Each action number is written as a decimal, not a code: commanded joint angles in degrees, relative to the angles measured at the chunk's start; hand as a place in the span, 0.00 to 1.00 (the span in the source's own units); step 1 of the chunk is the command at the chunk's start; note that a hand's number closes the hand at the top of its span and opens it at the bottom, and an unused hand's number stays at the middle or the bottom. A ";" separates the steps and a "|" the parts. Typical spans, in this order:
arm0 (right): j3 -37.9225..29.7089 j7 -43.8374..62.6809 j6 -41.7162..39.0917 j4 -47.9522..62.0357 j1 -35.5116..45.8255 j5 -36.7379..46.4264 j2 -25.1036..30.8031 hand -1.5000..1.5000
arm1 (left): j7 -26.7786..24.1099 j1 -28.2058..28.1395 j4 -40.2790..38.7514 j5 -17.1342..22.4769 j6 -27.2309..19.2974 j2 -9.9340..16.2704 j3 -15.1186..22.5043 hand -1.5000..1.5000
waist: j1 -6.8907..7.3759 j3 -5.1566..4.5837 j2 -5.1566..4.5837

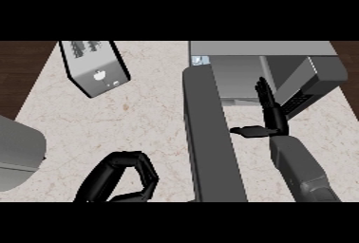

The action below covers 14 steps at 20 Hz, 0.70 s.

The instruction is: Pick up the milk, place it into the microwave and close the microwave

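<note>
Marble counter (140,123), pale, dark wood at both far corners.
On it: microwave (280,61) at far right with its door (210,137) swung open, and a tilted grey box (95,69) far left.

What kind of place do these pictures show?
Probably a kitchen: a pale marble-like counter holds a grey microwave with its door swung open, and a tilted carton lies near the back.

The open microwave door (210,137) stands as a long dark wall across the counter (140,123) and separates the two sides. Right of it, the right hand (270,111) fills the way to the microwave (280,66) opening. Left of it the counter is free, between the left hand (123,178) and the tilted toaster (95,66).
</note>
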<state>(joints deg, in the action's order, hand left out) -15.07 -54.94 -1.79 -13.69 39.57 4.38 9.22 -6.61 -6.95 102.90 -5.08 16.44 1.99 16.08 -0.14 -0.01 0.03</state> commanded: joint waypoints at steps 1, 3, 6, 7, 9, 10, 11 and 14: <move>2.59 -2.21 -2.92 -4.93 -6.74 0.76 -1.21 0.00 | -0.84 6.67 -8.39 -3.88 -3.53 -1.89 1.07 1.00 | -1.39 -0.08 0.34; 1.81 -1.10 -3.36 -7.40 -7.71 -0.64 -0.04 0.00 | -3.87 7.91 -12.39 -8.76 -5.12 -1.92 2.32 1.00 | -0.84 -0.05 0.17; 3.36 0.82 -5.62 -12.47 -11.73 -0.56 1.17 0.00 | 1.58 9.93 -14.13 -7.33 -2.04 -1.44 5.79 1.00 | -2.06 -0.12 0.50; 3.86 -0.67 -5.85 -14.18 -13.39 -0.50 0.69 0.00 | -0.74 10.48 -17.73 -7.69 -2.15 -1.93 7.08 1.00 | -2.29 -0.13 0.46; 5.31 2.64 -6.29 -20.05 -16.27 -0.76 0.21 0.00 | 0.50 12.68 -19.21 -7.03 -3.63 -1.95 9.33 1.00 | -2.19 -0.15 0.54; 5.70 0.84 -6.47 -21.54 -19.54 -0.54 0.85 0.00 | -3.13 11.74 -23.08 -7.72 -3.49 -1.96 9.77 1.00 | -2.14 -0.14 0.42; 6.65 1.40 -4.14 -25.71 -21.78 -0.64 -2.13 0.00 | -3.24 14.56 -25.19 -5.80 -0.12 -1.15 4.54 1.00 | -2.71 -0.20 0.56; 5.65 7.06 -10.75 -34.92 -26.35 -3.75 4.39 0.00 | -5.40 13.81 -26.76 -5.99 -6.83 -1.97 13.08 1.00 | -2.87 -0.22 0.60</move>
<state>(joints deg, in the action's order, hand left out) -9.66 -51.63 -8.60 -38.74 19.10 2.79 10.73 -9.55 5.26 81.01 -11.37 11.30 0.35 26.04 -2.59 -0.16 0.57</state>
